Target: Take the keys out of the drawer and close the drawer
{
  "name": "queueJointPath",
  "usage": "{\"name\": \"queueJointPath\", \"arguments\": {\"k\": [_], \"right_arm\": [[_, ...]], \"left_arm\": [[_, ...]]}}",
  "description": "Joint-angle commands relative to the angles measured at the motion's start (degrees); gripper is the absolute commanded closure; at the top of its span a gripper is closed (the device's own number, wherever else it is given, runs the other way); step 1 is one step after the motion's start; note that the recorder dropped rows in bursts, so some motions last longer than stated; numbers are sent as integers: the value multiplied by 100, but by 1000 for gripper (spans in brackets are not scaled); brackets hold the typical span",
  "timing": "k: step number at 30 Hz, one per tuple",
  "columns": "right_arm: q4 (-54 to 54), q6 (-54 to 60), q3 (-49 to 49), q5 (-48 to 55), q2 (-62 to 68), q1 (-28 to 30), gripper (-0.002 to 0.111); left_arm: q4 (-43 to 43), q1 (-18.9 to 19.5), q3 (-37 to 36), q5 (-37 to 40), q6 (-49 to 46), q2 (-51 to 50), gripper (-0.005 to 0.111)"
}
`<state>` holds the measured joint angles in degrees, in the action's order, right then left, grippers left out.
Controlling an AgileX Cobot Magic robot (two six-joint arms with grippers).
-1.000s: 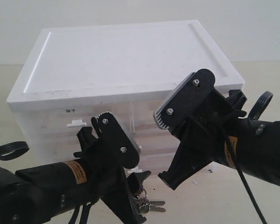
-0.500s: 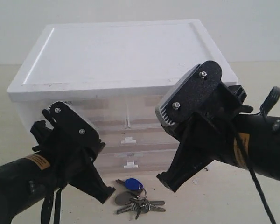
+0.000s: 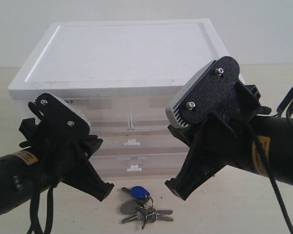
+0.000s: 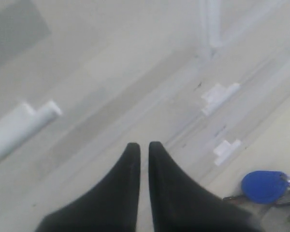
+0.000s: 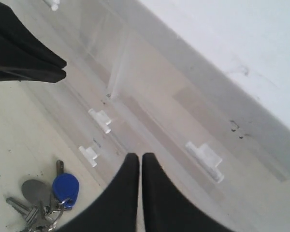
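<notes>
The keys (image 3: 142, 208), silver on a ring with a blue oval fob (image 3: 139, 191), lie on the table just in front of the cabinet; they also show in the left wrist view (image 4: 263, 186) and the right wrist view (image 5: 65, 187). The drawer (image 3: 112, 141), full width with a white tab handle (image 3: 132, 143) (image 4: 217, 95) (image 5: 100, 120), sits flush with the cabinet front. My left gripper (image 3: 105, 189) (image 4: 143, 145) hangs shut and empty left of the keys. My right gripper (image 3: 176, 187) (image 5: 139, 155) hangs shut and empty to their right.
The white-topped cabinet (image 3: 127, 48) fills the back. Below the drawer is a wide labelled drawer with its own handle (image 3: 133, 168); two half-width drawers (image 3: 151, 114) sit above. Bare tabletop (image 3: 210, 214) lies around the keys.
My left gripper has drawn back to the left and upward, away from the keys, which now lie in plain sight on the table. The right arm has shifted slightly right.
</notes>
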<state>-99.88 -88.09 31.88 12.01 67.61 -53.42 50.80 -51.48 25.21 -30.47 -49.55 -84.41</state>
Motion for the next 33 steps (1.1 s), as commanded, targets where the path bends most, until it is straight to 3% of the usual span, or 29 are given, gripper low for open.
{"name": "queueJointPath", "arguments": {"k": [1,12,23,26,33], "right_arm": [[-7,21,12,3,-315,23,109],[-7,-160,-511,-34,-2396,23,109],[-7,-561,-1548,29,-5580,23,109],[-7,-623,-1754,-20,-6171,23,109],[-7,-633,-1819,16,-6544,23,109]], "left_arm": [[-112,13,-10,499,-19,843,102],[-507,-60,-679,1048,31,4157,102],[-561,-60,-1228,2030,31,7899,102],[-561,-60,-1350,2281,31,8441,102],[-561,-60,-1372,2426,31,8441,102]]}}
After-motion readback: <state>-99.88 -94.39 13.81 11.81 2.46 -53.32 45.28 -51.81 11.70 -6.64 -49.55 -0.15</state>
